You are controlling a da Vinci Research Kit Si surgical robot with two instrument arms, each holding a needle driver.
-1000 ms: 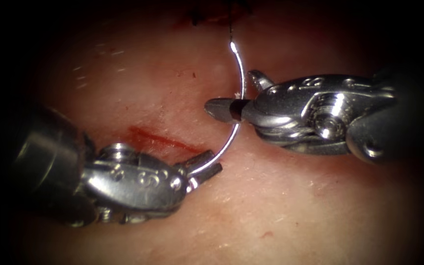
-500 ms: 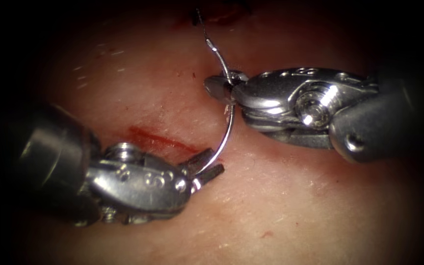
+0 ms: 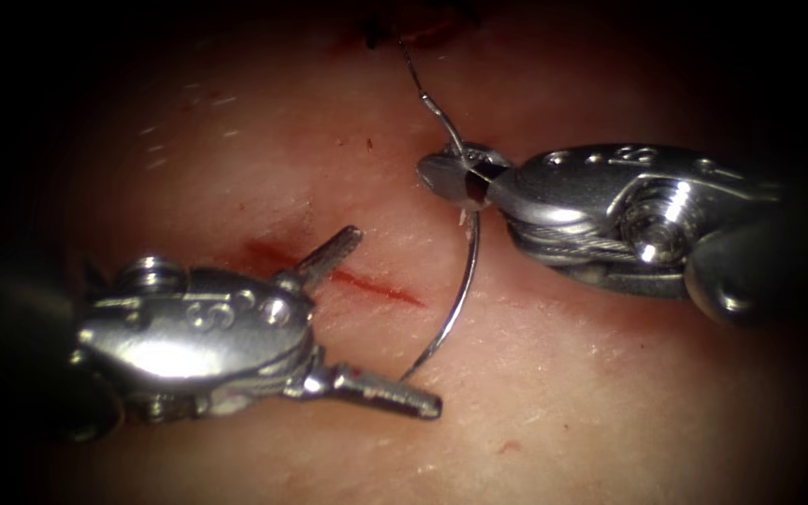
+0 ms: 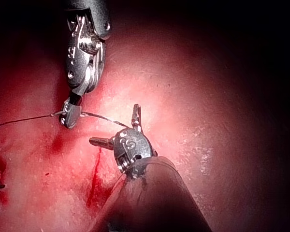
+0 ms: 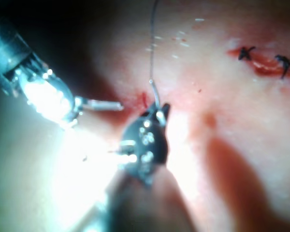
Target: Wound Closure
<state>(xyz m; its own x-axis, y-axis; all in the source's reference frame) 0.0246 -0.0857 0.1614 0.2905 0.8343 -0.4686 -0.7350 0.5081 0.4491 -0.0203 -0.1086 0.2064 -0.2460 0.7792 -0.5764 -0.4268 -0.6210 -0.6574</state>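
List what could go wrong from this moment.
1. The right arm's silver tool alone holds the thin curved steel needle, near its thread end; the long free curve could swivel.
2. The needle's tip hangs by the left arm's open silver tool, above the pink tissue, and could scratch it.

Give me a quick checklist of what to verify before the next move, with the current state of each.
1. Right hand holds the needle: ok, shut on it near the thread end of its curve.
2. Left hand free: ok, open wide and holding nothing.
3. Needle out of the tissue: ok, its curve hangs free of the surface, to the right of the cut.
4. Needle tip clear of the left hand: cannot tell, the tip sits close by its lower finger.
5. Thread free of snags: ok as far as it can be followed, running from the needle away toward the stitched area.
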